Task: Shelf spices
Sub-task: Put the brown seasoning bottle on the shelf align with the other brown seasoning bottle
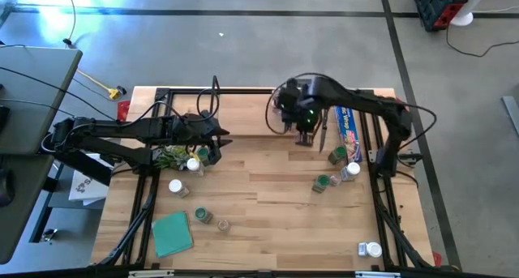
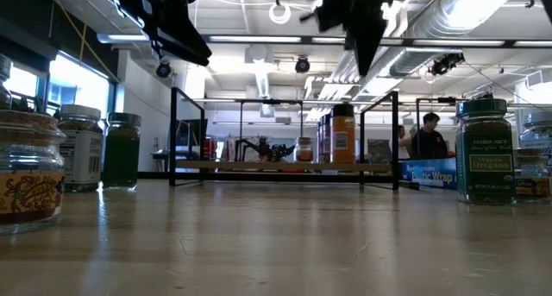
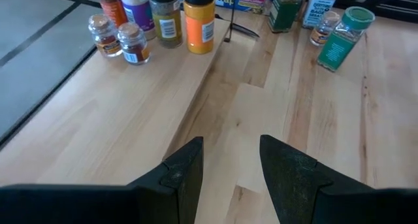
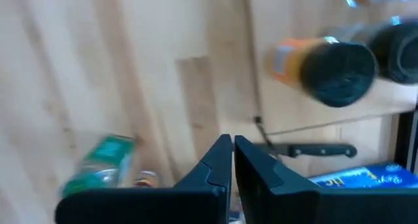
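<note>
Pale wooden tabletop, seen from above: your right gripper, jaws shut and empty, hangs over the shelf, where six spices already stand; your left gripper, half open and empty, faces them from the shelf's other end. Roughly ten loose jars remain on the table. Legible: "Wrap" on the blue box, "Oregano" on a green-labelled jar.

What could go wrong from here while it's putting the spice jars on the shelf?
The right gripper is shut and empty just above the shelf, close to the orange jar; a careless move could topple the jars there. The left gripper, open and empty, must reach past the green-lidded jars, which could tip over if bumped.
</note>
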Action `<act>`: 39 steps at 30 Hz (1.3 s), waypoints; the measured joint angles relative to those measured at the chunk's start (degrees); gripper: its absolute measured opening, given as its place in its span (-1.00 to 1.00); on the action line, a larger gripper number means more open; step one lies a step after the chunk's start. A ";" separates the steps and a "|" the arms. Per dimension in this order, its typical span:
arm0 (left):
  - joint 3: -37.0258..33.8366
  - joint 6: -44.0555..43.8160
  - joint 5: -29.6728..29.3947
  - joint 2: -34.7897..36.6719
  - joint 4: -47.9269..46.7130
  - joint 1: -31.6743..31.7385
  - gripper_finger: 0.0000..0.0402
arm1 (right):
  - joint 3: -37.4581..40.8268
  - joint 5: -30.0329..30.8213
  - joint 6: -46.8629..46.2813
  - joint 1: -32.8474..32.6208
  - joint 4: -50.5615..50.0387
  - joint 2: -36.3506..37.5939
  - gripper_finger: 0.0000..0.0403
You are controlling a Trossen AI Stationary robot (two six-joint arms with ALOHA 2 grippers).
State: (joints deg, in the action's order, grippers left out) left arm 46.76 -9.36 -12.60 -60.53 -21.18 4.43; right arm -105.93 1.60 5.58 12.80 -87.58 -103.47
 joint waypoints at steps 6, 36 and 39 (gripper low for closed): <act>0.00 1.05 -0.63 0.00 0.04 0.00 -0.28 | 0.00 1.15 -11.56 -12.09 0.87 6.36 -0.94; 0.01 0.61 -0.66 0.00 1.85 0.04 -0.28 | 55.42 -0.27 -21.32 -32.44 26.52 30.44 0.13; 0.00 0.59 -0.65 0.02 1.85 0.04 -0.28 | 57.70 -0.26 -18.58 -30.63 26.84 29.95 0.19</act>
State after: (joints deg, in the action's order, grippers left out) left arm 46.76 -8.78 -13.26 -60.51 -19.33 4.47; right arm -48.23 1.34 -13.00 -17.83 -60.74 -73.52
